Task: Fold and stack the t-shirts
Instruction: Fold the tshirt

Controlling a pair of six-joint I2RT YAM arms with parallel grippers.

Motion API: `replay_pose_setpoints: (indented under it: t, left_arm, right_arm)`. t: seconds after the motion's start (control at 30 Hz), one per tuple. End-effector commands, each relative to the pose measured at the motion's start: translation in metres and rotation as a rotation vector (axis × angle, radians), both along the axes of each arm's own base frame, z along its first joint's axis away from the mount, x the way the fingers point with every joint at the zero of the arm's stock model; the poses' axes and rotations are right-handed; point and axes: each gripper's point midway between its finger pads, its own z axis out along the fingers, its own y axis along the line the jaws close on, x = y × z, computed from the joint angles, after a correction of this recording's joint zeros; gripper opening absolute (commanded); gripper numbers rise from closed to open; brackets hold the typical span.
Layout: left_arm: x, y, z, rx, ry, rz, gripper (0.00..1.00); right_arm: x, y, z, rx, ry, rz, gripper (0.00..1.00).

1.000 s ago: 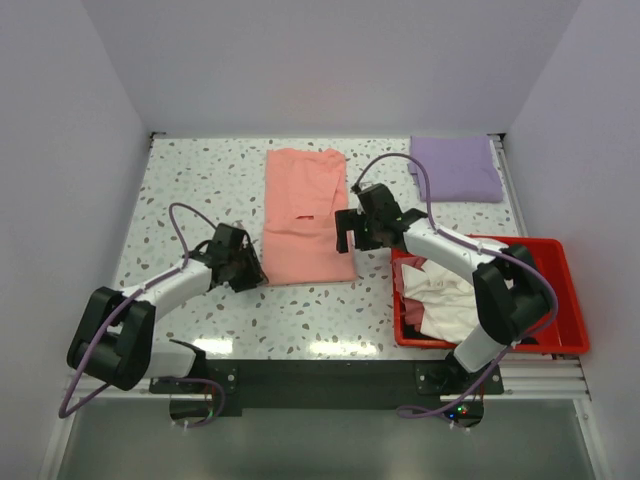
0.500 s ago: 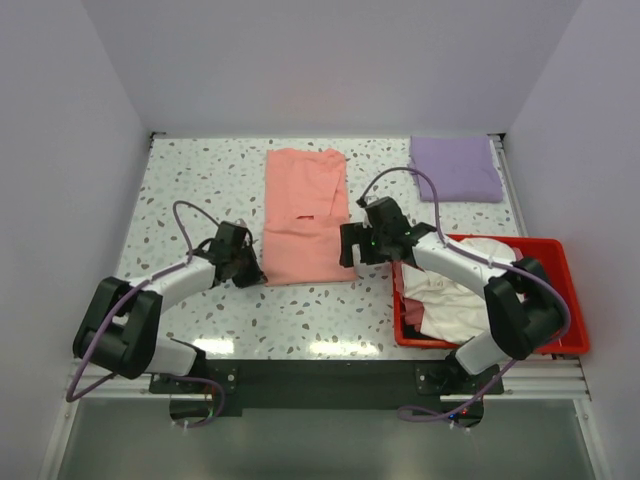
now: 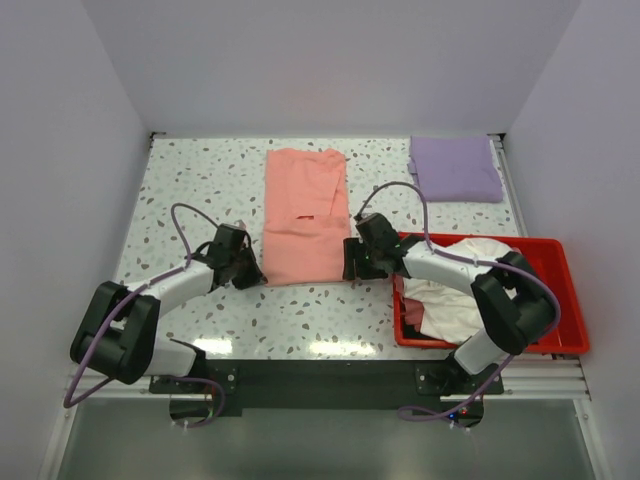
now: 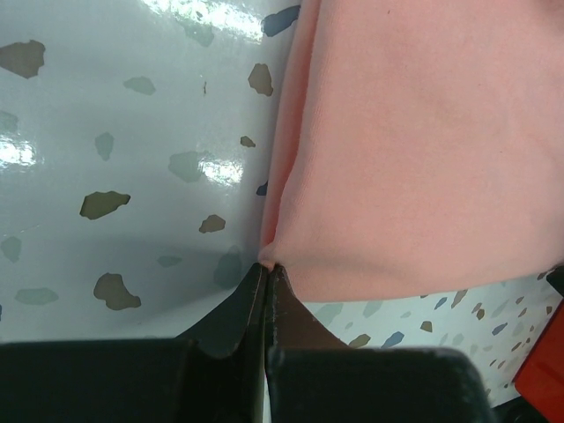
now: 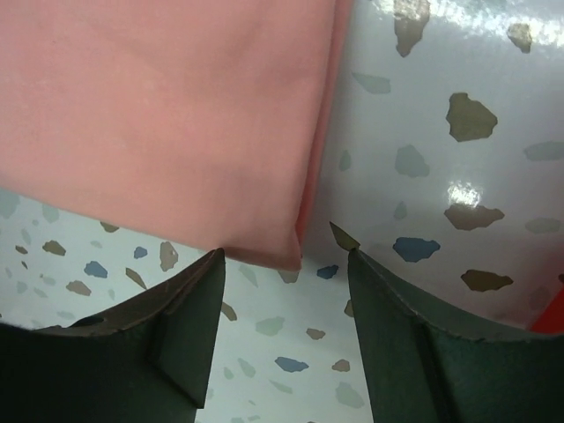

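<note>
We saw a glossy white table [image 3: 200, 180] flecked with grey, brown and blue chips, terrazzo-like; on its middle lay the salmon-pink t-shirt [image 3: 305, 215], soft matte cloth folded into a long rectangle, its long axis running from the near edge toward the back wall, its neck end at the far side; a small slit-like mark showed near its centre. At the near right sat a red plastic bin [image 3: 560, 300], rectangular, holding crumpled cream-white t-shirts [image 3: 450, 300]. At the far right corner lay the lavender t-shirt [image 3: 455, 168], folded flat into a neat near-square, well apart from the pink one. The left gripper [image 4: 266, 269] sat at the pink shirt's near left corner, its dark fingers pressed together and pinching a small pucker of that corner. The right gripper [image 5: 284, 260] hung over the near right corner, its fingers spread wide with the cloth's corner lying between them; we could not tell whether they touched the cloth.
</note>
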Motion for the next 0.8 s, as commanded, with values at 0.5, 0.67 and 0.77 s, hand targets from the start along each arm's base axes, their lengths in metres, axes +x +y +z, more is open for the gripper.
replay_pose_setpoints:
  t: [0.5, 0.67, 0.77]
  left_arm:
    - [-0.019, 0.016, -0.011, 0.06, 0.06, 0.019, 0.0]
    - [-0.02, 0.02, -0.009, 0.081, 0.058, 0.029, 0.0]
    - [-0.027, 0.025, -0.01, 0.095, 0.068, 0.04, 0.0]
  right_arm:
    - [0.006, 0.001, -0.014, 0.053, -0.015, -0.141, 0.33]
    - [-0.016, 0.003, -0.026, 0.05, 0.034, -0.119, 0.04]
    - [-0.03, 0.005, -0.031, 0.043, 0.053, -0.098, 0.0]
